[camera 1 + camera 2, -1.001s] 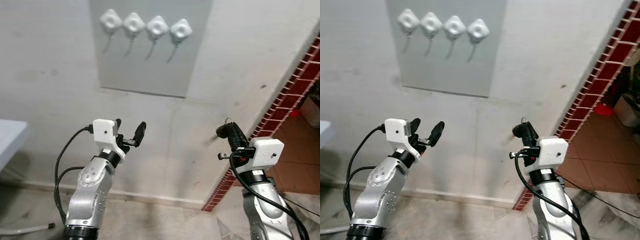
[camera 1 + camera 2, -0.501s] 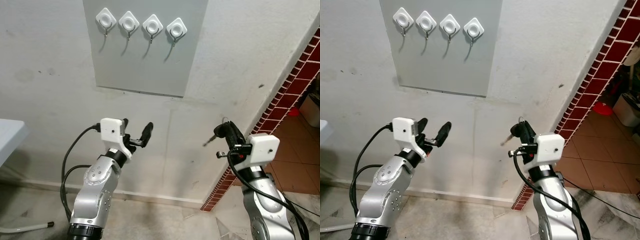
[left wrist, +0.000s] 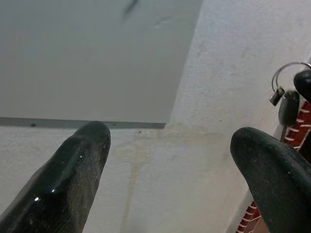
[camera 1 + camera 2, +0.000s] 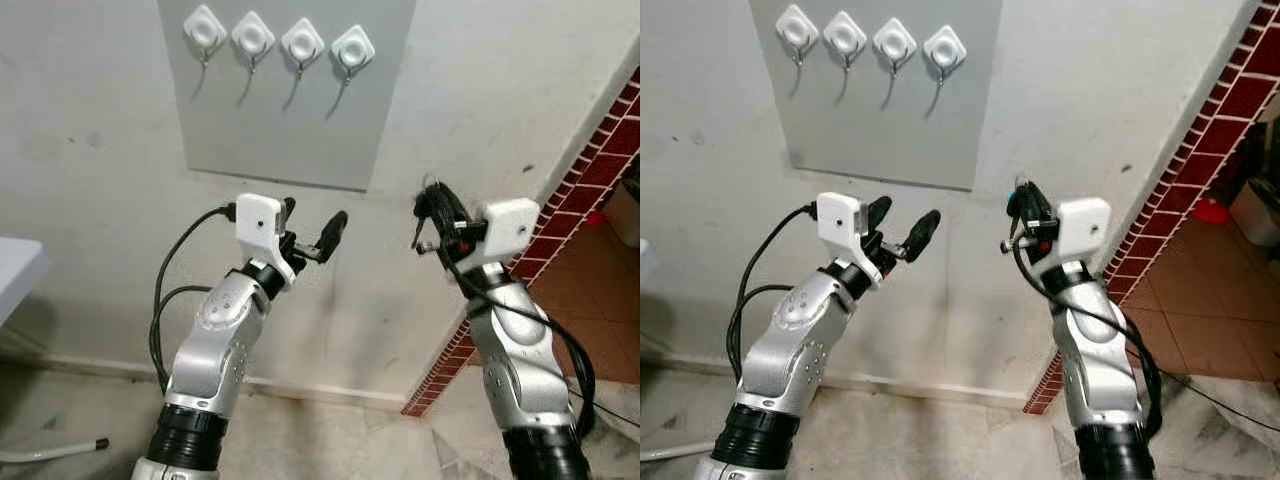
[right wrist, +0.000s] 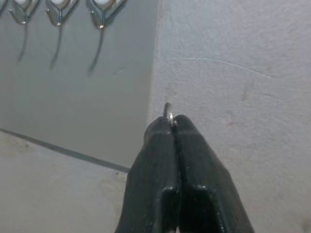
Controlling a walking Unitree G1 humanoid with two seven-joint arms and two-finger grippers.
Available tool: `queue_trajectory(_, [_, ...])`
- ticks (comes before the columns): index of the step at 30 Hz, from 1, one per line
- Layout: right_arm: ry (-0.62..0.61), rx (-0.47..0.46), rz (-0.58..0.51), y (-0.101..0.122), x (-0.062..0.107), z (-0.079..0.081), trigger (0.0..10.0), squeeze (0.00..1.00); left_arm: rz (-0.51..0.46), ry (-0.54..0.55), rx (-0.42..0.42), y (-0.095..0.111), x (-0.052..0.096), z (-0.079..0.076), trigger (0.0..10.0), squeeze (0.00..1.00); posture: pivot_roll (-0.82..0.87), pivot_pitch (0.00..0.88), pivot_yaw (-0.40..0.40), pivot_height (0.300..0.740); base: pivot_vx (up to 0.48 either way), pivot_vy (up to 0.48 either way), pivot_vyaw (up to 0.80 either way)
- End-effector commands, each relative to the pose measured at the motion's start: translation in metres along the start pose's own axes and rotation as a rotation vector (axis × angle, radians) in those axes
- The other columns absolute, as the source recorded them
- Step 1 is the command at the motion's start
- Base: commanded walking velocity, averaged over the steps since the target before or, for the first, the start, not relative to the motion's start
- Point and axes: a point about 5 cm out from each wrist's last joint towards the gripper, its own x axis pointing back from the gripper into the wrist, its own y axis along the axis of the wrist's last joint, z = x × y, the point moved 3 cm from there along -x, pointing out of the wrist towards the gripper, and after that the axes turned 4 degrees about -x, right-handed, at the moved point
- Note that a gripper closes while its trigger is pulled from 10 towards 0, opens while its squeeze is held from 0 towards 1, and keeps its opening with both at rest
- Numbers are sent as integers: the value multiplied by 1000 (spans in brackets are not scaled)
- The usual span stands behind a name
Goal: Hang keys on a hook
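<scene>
Several white diamond-shaped hooks (image 4: pixel 302 43) sit in a row along the top of a grey panel (image 4: pixel 290 125) on the wall. My right gripper (image 4: pixel 432 208) is raised just right of the panel's lower corner, below the rightmost hook (image 4: pixel 352 47). It is shut on a key ring, and the keys (image 3: pixel 286 106) dangle under it. In the right wrist view the ring (image 5: pixel 167 110) pokes out above the closed fingertips (image 5: pixel 165 131). My left gripper (image 4: pixel 312 222) is open and holds nothing, in front of the panel's lower edge.
A red brick wall edge (image 4: pixel 590 170) runs diagonally down the right side, with a brown tiled floor (image 4: pixel 1200 340) beyond it. A white table corner (image 4: pixel 15 275) juts in at the left. A white rod (image 4: pixel 50 455) lies on the floor.
Both arms have risen toward the panel. The right gripper carried the keys up and leftward, close to the panel's lower right corner. The left gripper stayed open.
</scene>
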Motion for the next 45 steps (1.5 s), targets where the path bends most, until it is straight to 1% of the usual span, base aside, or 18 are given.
queue_trajectory(1, [8, 7, -27, 8, -13, -5, 10000, 0, -9, -31, -4, 5, -6, -4, 10000, 0, -24, 66, -73, 714, 0, 0, 0])
queue_trajectory(2, [12, 6, -29, 9, -15, -5, 10000, 0, -10, -33, -5, 6, -6, -4, 10000, 0, -24, 66, -73, 714, 0, 0, 0])
queue_trajectory(3, [22, 5, -32, 10, -21, -4, 10000, 0, -9, -32, -6, 6, -6, -3, 10000, 0, -21, 66, -75, 714, 0, 0, 0])
queue_trajectory(4, [22, 5, -32, 10, -21, -4, 10000, 0, -9, -32, -6, 6, -6, -3, 10000, 0, -21, 66, -75, 714, 0, 0, 0])
queue_trajectory(6, [38, 0, -35, 10, -26, -4, 10000, 0, -15, -34, -5, 8, -6, -1, 10000, 0, -20, 67, -77, 714, 0, 0, 0])
queue_trajectory(7, [45, -22, -39, 11, -32, -3, 10000, 0, -21, -38, -13, 10, -7, 0, 10000, 0, -16, 66, -80, 714, 0, 0, 0])
queue_trajectory(12, [77, -52, -53, 16, -43, 1, 10000, 0, -33, -43, -28, 16, -8, 2, 10000, 0, -10, 63, -83, 714, 0, 0, 0])
queue_trajectory(13, [102, -55, -60, 18, -48, 5, 10000, 0, -37, -43, -33, 18, -9, 4, 10000, 0, -9, 61, -83, 714, 0, 0, 0])
queue_trajectory(15, [119, -54, -67, 21, -52, 8, 10000, 0, -42, -40, -37, 20, -11, 6, 10000, 0, -8, 60, -84, 714, 0, 0, 0])
queue_trajectory(16, [157, -70, -72, 22, -57, 14, 10000, 0, -50, -44, -44, 22, -12, 7, 10000, 0, -5, 58, -86, 714, 0, 0, 0])
queue_trajectory(17, [157, -70, -72, 22, -57, 14, 10000, 0, -50, -44, -44, 22, -12, 7, 10000, 0, -5, 58, -86, 714, 0, 0, 0])
queue_trajectory(21, [226, -107, -93, 27, -63, 28, 10000, 0, -61, -42, -54, 27, -13, 9, 10000, 0, 2, 54, -91, 714, 0, 0, 0])
queue_trajectory(23, [238, -118, -105, 29, -66, 31, 10000, 0, -61, -43, -56, 27, -13, 9, 10000, 0, 3, 51, -92, 714, 0, 0, 0])
queue_trajectory(30, [246, -121, -128, 33, -73, 36, 10000, 0, -70, -47, -57, 30, -15, 10, 10000, 0, 4, 47, -90, 714, 0, 0, 0])
queue_trajectory(31, [231, -122, -137, 35, -78, 35, 10000, 0, -72, -53, -58, 31, -15, 9, 10000, 0, 6, 46, -91, 714, 0, 0, 0])
queue_trajectory(34, [222, -123, -146, 38, -83, 35, 10000, 0, -73, -58, -57, 31, -15, 8, 10000, 0, 6, 47, -90, 714, 0, 0, 0])
queue_trajectory(35, [214, -111, -154, 41, -86, 35, 10000, 0, -73, -60, -55, 32, -16, 7, 10000, 0, 7, 49, -89, 714, 0, 0, 0])
queue_trajectory(45, [194, -104, -169, 48, -96, 34, 10000, 0, -73, -68, -40, 33, -15, 5, 10000, 0, 7, 59, -90, 714, 0, 0, 0])
